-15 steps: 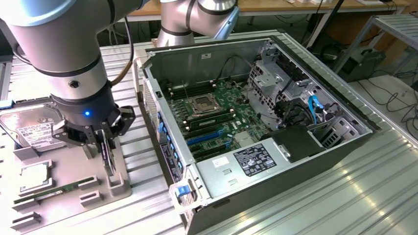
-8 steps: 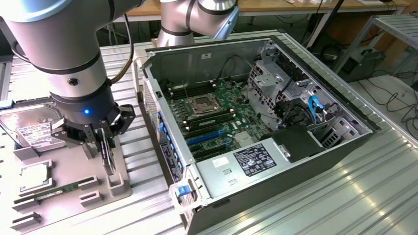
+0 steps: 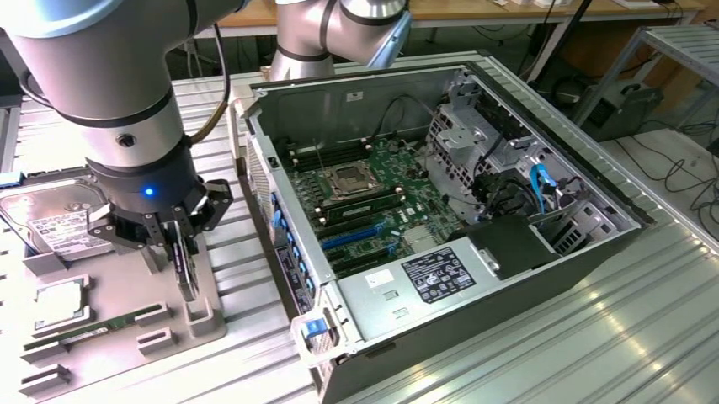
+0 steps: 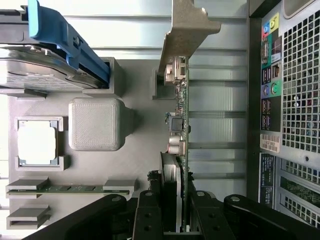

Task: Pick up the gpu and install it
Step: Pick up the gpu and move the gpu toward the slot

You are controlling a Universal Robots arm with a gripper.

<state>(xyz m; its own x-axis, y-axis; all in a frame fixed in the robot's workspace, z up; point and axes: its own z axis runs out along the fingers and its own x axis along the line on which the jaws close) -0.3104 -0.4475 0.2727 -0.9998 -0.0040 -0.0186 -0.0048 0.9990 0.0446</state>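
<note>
An open computer case point(image 3: 337, 101) lies on its side on the ribbed metal worktop point(image 3: 561, 345), at about three o'clock in the exterior view. Its green motherboard point(image 3: 388, 198) carries a processor socket point(image 3: 348, 179). At nine o'clock a grey holder tray point(image 3: 151, 286) bears a hard drive point(image 3: 50, 223). A processor chip point(image 3: 62, 305) and a memory stick point(image 3: 90, 331) sit toward seven o'clock.

**Metal Table, Wooden Desk, Cables on a Pale Floor**

The work surface is a table point(image 3: 629, 337) of ribbed silver metal slats, which catch bright light toward the exterior view's right. Beyond its far edge runs a wooden desk point(image 3: 472, 12). At the exterior view's right stands a grey metal frame point(image 3: 674, 38), with a dark box point(image 3: 615, 105) low between its legs. Black cables point(image 3: 688, 172) trail loose over the pale grey floor point(image 3: 652, 147).
</note>
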